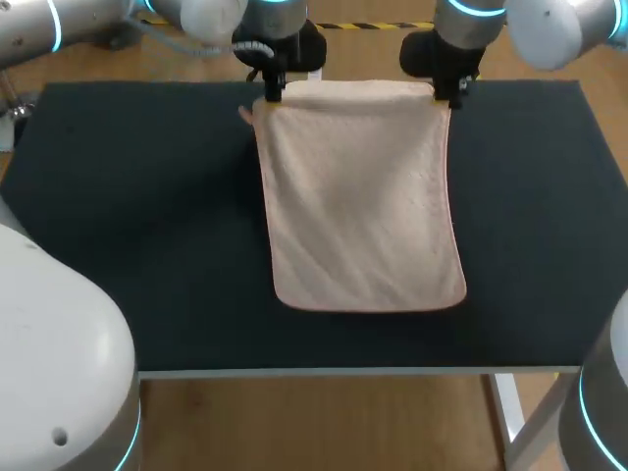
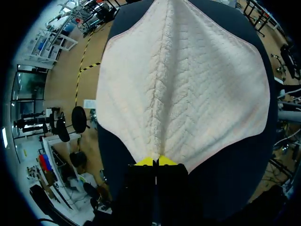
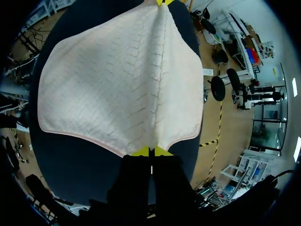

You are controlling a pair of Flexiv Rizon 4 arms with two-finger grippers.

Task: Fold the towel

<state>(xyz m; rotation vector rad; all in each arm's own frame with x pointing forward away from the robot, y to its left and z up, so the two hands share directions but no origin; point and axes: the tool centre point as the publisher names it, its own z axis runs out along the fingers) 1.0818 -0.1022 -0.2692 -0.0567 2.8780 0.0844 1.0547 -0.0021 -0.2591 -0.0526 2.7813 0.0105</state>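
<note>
Left jaws and right jaws each pinch a corner of the pink towel (image 1: 363, 196), spread ahead of them on the dark surface (image 1: 147, 216).

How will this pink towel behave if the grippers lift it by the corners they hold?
Probably floppy: the towel puckers into a ridge ahead of the left gripper and right gripper. Likely light, since it lies thin and flat; it should sag and drape between them.

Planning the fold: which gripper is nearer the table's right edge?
Right. The right gripper pinches the towel's far right corner, toward the table edge; the left gripper pinches its far left corner.
</note>
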